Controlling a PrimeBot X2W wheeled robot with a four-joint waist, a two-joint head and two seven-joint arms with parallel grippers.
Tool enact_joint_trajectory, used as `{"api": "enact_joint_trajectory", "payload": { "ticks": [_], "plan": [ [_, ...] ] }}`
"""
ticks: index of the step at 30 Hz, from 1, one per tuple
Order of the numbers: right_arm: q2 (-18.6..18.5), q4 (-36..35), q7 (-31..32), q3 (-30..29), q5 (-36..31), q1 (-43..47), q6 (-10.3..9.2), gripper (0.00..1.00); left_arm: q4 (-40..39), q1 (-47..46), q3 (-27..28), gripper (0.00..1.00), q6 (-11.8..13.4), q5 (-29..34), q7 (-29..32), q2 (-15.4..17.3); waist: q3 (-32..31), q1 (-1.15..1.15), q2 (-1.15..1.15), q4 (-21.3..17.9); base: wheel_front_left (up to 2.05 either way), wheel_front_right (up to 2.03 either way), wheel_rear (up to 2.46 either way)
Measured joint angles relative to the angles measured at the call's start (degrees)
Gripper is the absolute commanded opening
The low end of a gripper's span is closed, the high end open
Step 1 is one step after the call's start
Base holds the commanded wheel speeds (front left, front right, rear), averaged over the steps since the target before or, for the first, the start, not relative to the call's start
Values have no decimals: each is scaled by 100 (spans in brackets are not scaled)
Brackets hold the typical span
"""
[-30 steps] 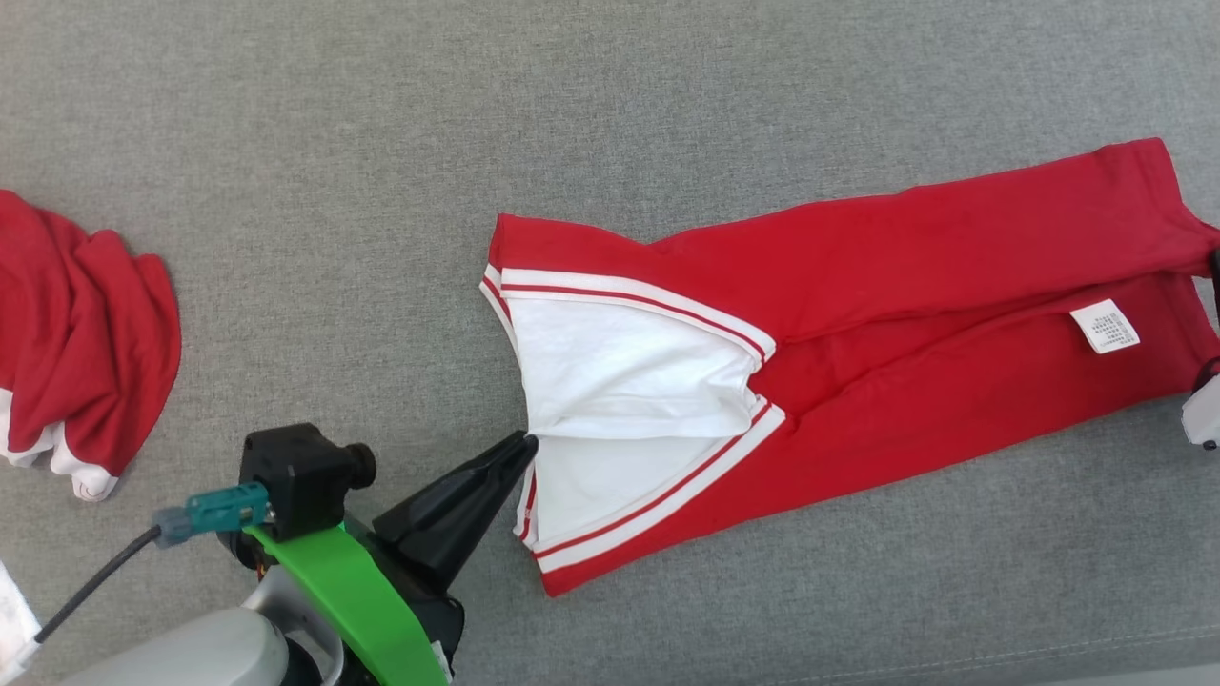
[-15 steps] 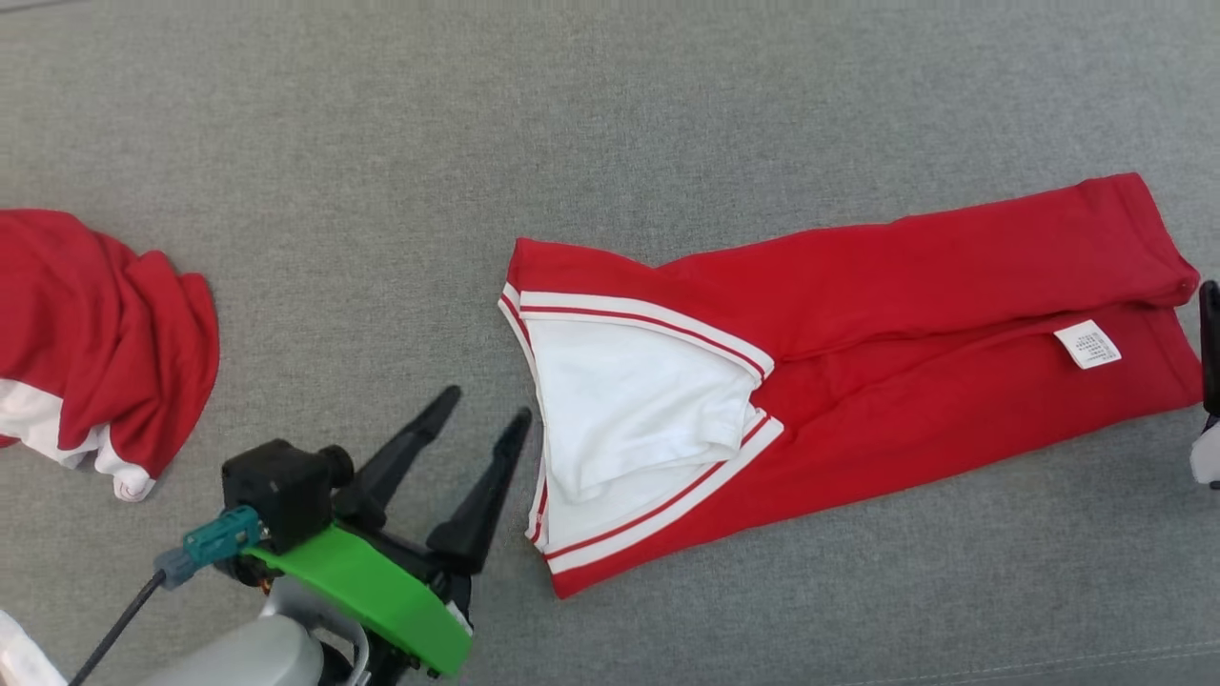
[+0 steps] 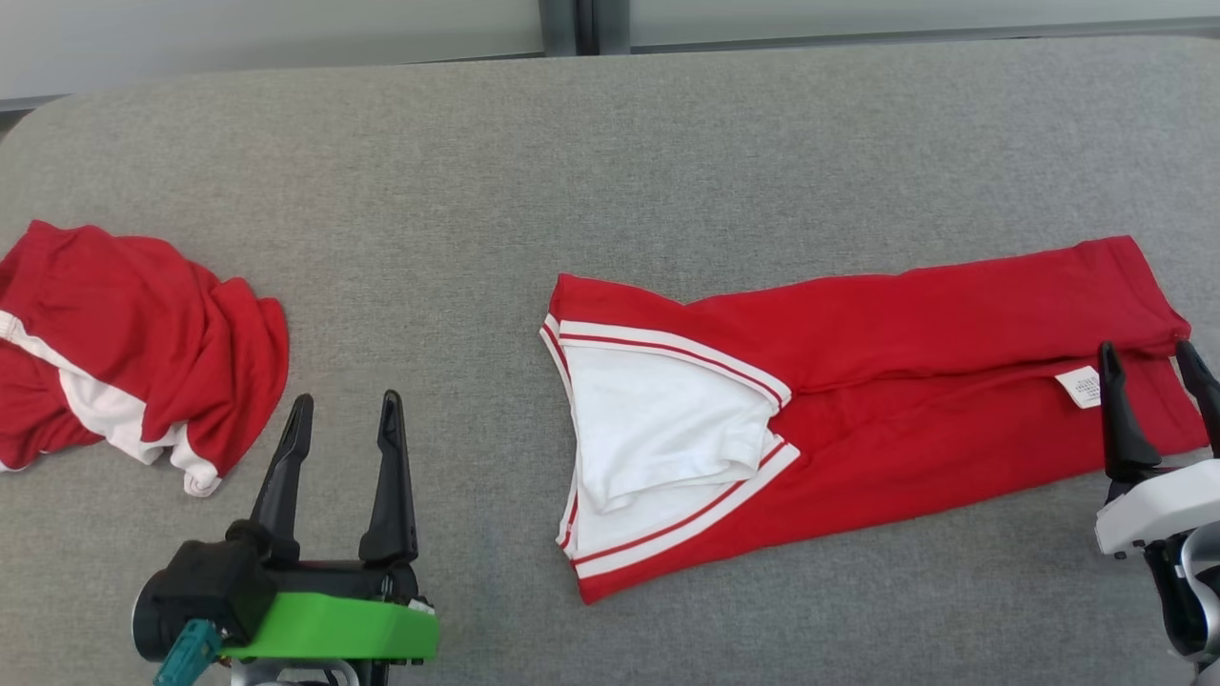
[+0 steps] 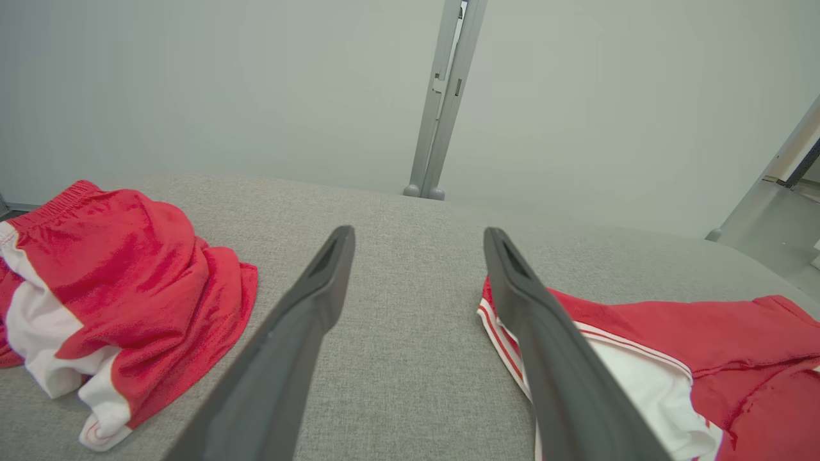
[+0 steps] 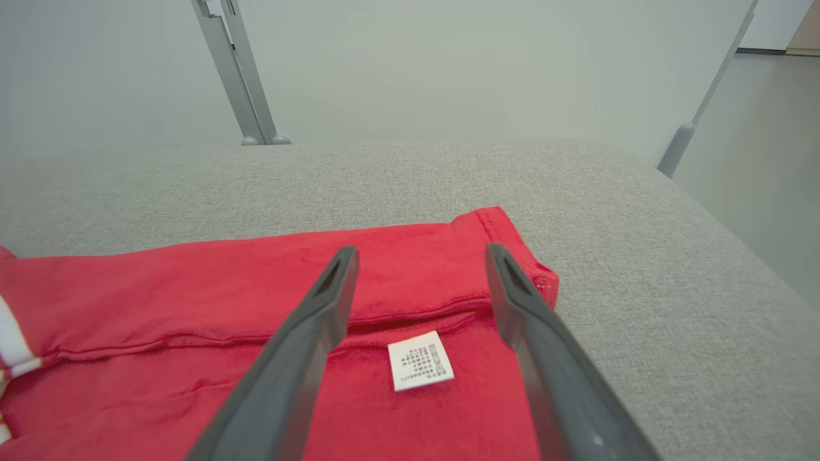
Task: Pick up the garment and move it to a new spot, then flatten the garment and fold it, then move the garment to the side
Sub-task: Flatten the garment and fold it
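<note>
- On the grey surface [image 3: 667, 143] before me, the garment [image 3: 905, 381] lies right of the middle. It is stretched long from left to right and looks doubled along its length.
- Its left end gapes open, showing white lining edged with red-and-white trim. That lining is rumpled, not flat.
- A second red cloth [image 3: 133, 333] sits bunched at the far left, well apart. I take it to be no part of this job.
- My left gripper [image 3: 346, 398] stands over bare surface between the two cloths, jaws spread wide, holding nothing.
- My right gripper [image 3: 1145, 347] is at the garment's right end, jaws likewise spread and empty. In its wrist view the label [image 5: 419, 360] shows between its two fingers.
- I judge I am in the fold step: one lengthwise fold looks made, none across yet.
- The next move calls for a pinch on each end. My left must first reach across to the gaping end, and smoothing that lining beforehand should keep the layers from bunching as one end goes over the other.
</note>
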Motion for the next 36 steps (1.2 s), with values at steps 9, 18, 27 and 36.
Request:
{"api": "enact_joint_trajectory", "payload": {
  "ticks": [9,18,27,36],
  "plan": [
    [46,460,-198,56,62,9,0,100,233,691,1123,100,-1129,1363,0,-1292,-228,0,0,345,0,0,0],
    [13,1268,375,-264,668,-315,0,100,388,835,1340,100,-1717,2170,0,-1662,-339,0,0,649,0,0,0],
    [-626,2042,1445,-711,474,-904,-1,100,333,818,1133,100,-1906,2430,0,-1719,-175,0,0,784,0,0,0],
    [-716,2226,2026,-1007,254,-907,-1,100,325,791,1118,100,-1904,2419,0,-1722,-8,0,0,814,0,0,0]
  ]
}}
